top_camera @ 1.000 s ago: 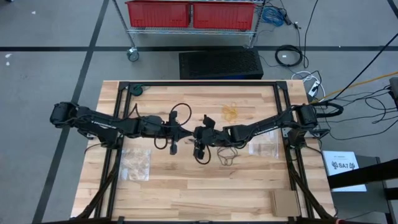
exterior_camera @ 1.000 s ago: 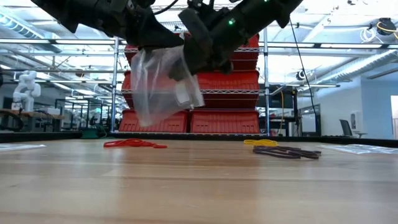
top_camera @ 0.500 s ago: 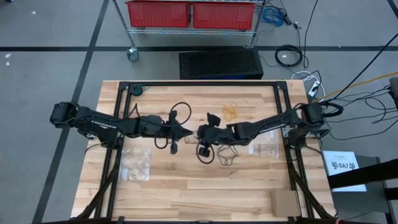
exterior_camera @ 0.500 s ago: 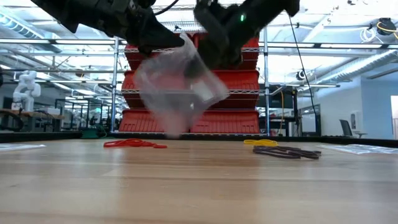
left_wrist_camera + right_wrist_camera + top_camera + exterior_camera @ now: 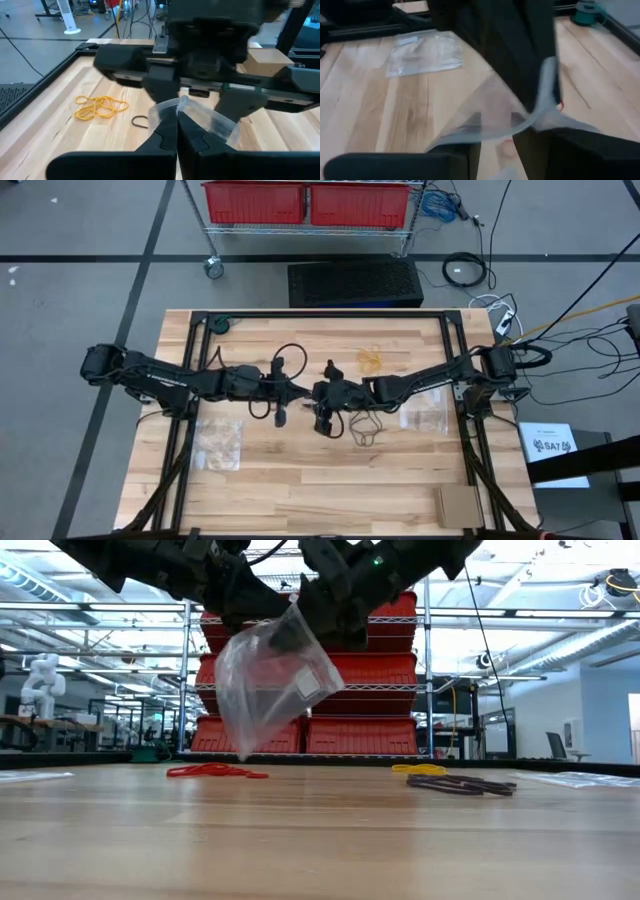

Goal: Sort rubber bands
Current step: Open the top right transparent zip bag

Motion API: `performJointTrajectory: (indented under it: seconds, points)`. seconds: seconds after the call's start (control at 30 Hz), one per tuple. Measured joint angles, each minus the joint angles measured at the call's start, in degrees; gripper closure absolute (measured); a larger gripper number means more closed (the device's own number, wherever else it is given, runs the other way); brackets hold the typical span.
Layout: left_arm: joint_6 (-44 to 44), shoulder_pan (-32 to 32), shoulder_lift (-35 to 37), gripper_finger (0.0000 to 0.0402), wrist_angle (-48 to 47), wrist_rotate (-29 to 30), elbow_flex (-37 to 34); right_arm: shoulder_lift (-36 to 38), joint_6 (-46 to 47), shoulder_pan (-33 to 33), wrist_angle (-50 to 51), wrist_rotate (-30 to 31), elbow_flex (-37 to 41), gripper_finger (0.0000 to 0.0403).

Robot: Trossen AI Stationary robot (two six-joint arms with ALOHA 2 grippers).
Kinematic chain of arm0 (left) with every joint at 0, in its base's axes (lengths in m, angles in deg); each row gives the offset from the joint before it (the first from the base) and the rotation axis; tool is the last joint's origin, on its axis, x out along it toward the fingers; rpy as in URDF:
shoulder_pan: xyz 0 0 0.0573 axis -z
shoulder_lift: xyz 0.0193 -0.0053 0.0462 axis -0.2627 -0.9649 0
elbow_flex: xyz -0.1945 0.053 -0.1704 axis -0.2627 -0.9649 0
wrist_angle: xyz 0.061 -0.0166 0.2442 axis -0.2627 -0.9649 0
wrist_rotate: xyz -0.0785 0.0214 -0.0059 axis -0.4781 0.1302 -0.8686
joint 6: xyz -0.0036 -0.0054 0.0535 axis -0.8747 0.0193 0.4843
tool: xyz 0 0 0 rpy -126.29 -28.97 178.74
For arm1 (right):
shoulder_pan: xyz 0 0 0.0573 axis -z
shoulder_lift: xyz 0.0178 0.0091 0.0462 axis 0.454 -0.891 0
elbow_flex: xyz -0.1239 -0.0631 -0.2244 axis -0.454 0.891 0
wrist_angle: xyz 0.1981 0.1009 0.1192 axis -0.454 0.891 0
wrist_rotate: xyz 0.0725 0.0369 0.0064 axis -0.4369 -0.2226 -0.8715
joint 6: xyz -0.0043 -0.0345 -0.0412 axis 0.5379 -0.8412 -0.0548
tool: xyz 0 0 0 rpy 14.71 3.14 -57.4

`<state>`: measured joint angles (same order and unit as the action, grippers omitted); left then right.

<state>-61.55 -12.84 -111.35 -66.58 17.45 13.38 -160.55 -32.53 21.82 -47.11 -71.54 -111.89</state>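
Observation:
A clear plastic bag hangs in the air over the table's middle, between my two grippers. My left gripper comes from the left and is shut on the bag. My right gripper comes from the right and is part open at the bag's top. On the table lie the rubber bands: a red heap, a yellow heap and black ones. Nothing shows inside the bag. My left gripper pinches the bag's top edge between its two shut fingers, coming nearly level from the table's left. The bag hangs below, clear of the table. My right gripper is part open at the bag's top, coming from the table's right, slanting down. The lip runs between its fingers; the place of contact is hidden by the bag and my left gripper.
Two more clear bags lie flat on the table, one at the near left and one at the right. A brown cardboard piece sits at the near right corner. A black frame runs along the table's edges.
My right gripper has turned at the wrist while part open, without a grip on the bag. The bag swung out toward the right, bellied open, then fell back and now hangs down to the left again. My left gripper has kept still.

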Motion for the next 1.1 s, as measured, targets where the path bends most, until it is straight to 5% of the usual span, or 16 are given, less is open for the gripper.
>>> performJointTrajectory:
  seconds: [0.47, 1.1]
  points:
    - [-0.1, 0.0, 0.0, 0.0402, 0.3, 0.2, 0.0, 0.0, 3.2, 0.7, -1.3, 0.0, 0.0, 0.0191]
    - [0.3, 0.0, 0.0, 0.0402, -0.2, -0.5, 0.0, 3.3, 4.1, -0.2, 7.1, -0.5, 0.0, 0.0187]
